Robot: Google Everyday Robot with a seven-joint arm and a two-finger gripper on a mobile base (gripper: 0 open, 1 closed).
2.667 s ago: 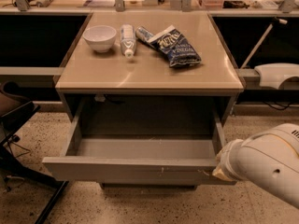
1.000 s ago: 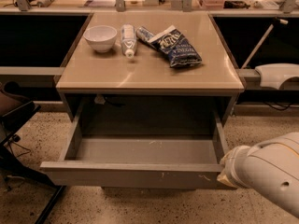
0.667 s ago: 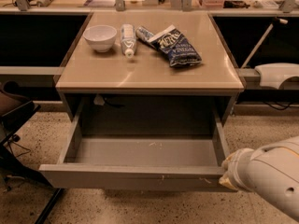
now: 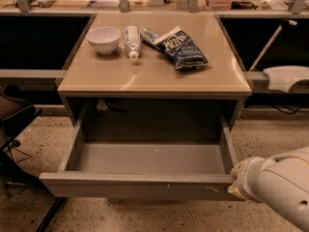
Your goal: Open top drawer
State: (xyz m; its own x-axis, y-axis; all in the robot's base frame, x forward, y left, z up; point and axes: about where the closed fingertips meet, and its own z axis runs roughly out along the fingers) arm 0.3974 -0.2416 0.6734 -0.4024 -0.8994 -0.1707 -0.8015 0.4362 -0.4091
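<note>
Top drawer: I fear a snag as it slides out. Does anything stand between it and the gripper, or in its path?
Nothing visible does. The gripper sits at the top drawer's front right corner, nothing between them. Ahead of it only floor shows; a dark leg lies low by the left corner.

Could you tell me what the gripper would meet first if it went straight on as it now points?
Probably the top drawer: the gripper, at lower right, points left at the right end of its pulled-out front, though depth is unclear.
</note>
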